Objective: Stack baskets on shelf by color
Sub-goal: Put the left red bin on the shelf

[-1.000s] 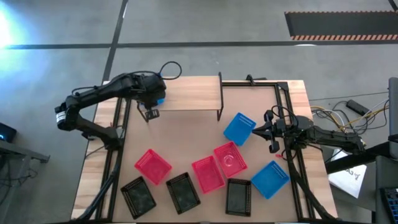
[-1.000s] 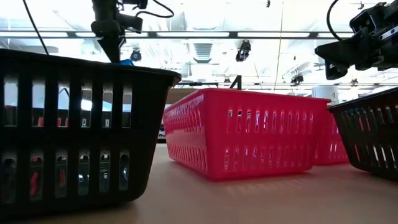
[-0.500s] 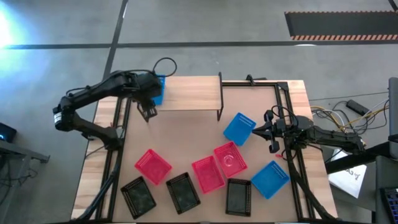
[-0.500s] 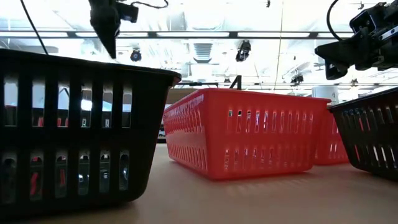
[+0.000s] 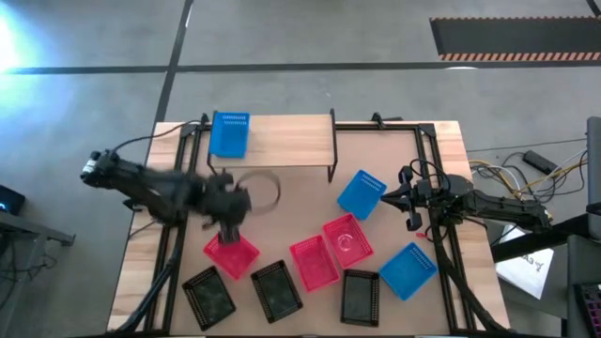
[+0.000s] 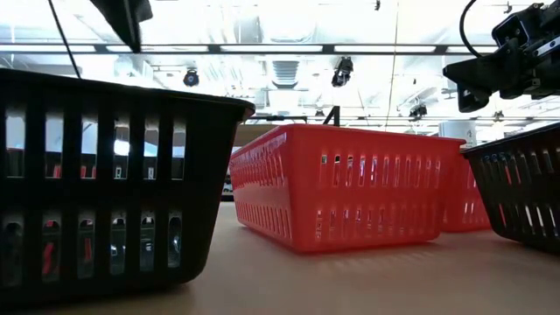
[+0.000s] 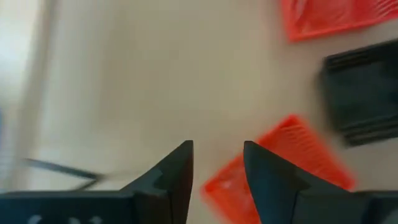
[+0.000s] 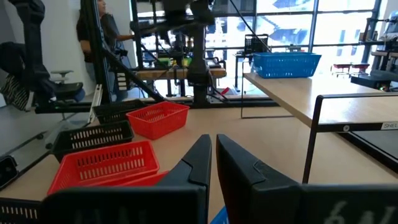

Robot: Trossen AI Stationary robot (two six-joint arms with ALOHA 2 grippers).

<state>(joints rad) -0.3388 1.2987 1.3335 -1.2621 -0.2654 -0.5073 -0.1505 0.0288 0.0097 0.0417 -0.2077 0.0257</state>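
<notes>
Risk lies in my left claw (image 5: 230,228), part open and empty above the leftmost red basket (image 5: 231,252), clipping its rim and shoving it into the black basket (image 5: 209,296).

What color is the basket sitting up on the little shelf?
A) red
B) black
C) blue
C: a blue basket sits alone at the left end of the shelf, while every red and black basket is down on the table.
</notes>
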